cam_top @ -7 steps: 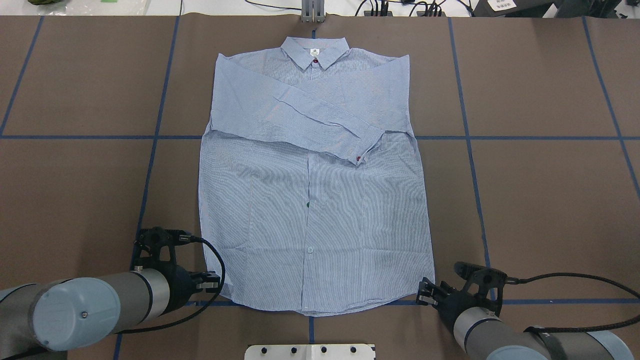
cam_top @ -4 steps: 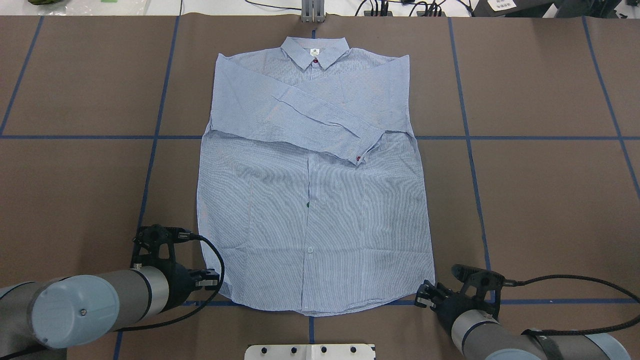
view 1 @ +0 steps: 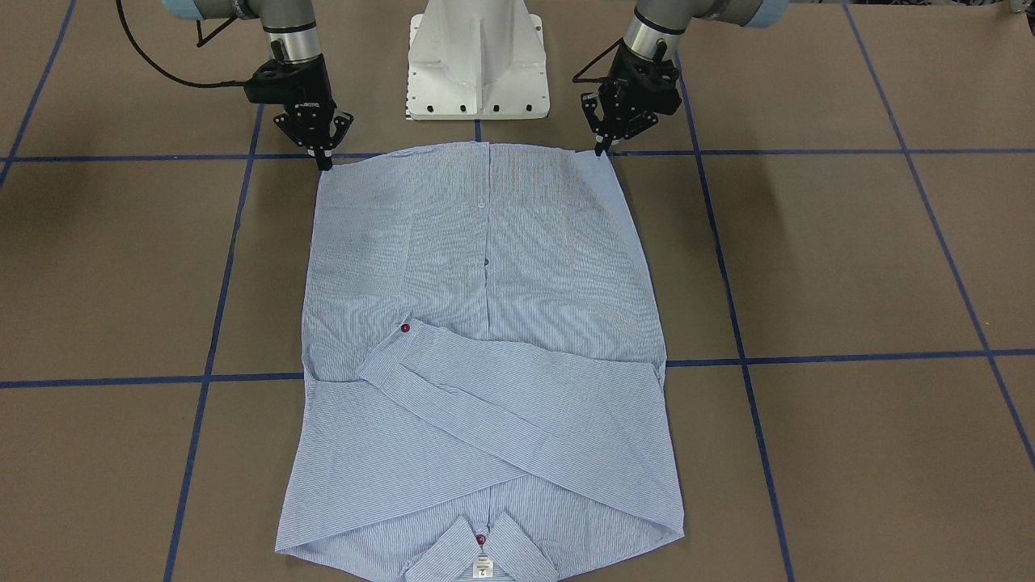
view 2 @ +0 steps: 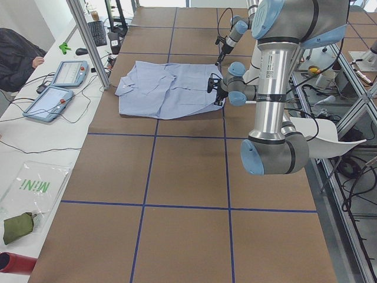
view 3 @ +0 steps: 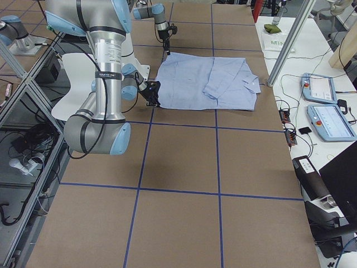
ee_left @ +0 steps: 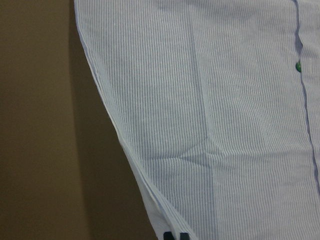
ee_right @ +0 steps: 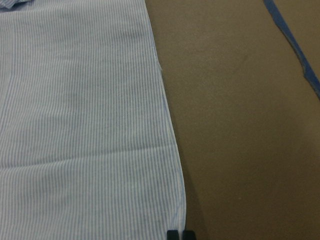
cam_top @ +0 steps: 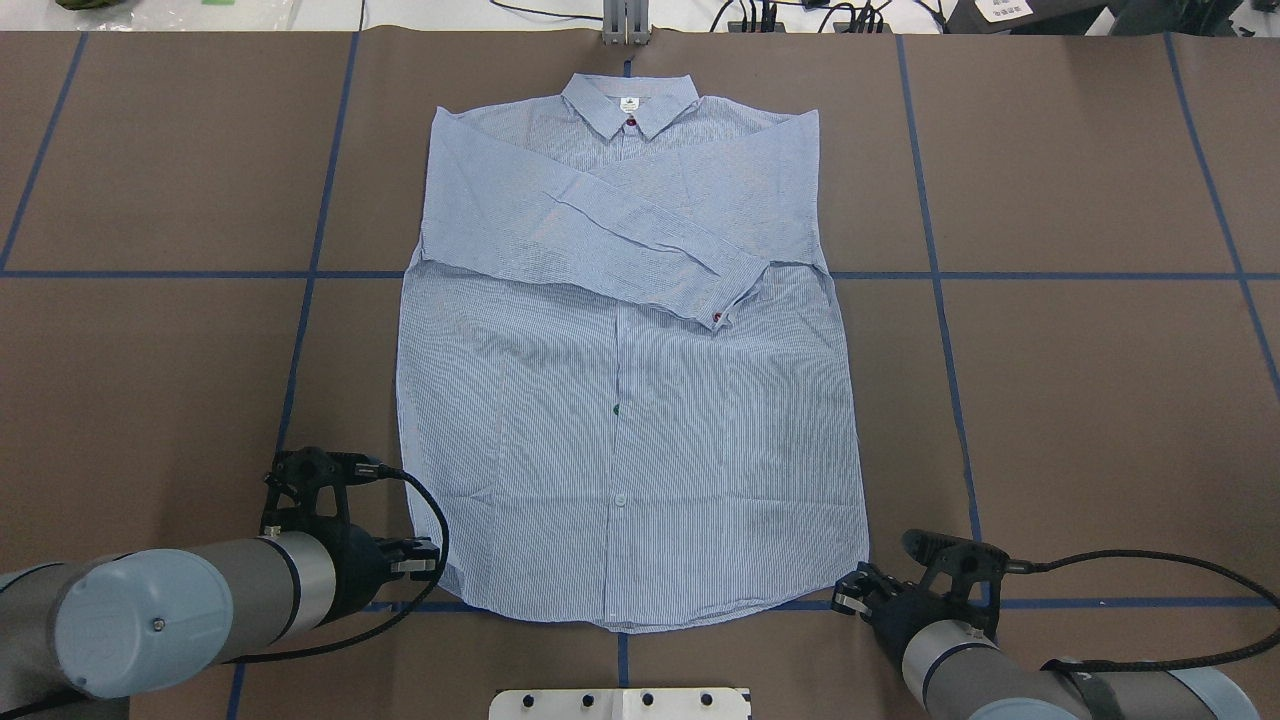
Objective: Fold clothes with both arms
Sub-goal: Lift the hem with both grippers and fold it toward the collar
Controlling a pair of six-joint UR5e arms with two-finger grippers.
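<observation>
The light blue striped shirt lies flat, buttons up, on the brown table, collar at the far edge and both sleeves folded across the chest. My left gripper sits at the hem's left corner. In the front-facing view its fingertips touch that corner. My right gripper sits at the hem's right corner. In the wrist views the left pair of black tips stands pressed together at the cloth's edge, shut on the shirt's hem; the right pair is still closing on it.
The white pedestal base stands just behind the hem, between the arms. Blue tape lines grid the table. A metal post stands past the collar. Tablets and a person's sleeve are beyond the far edge.
Both grippers have stayed at the hem corners. The shirt lies much as before.
</observation>
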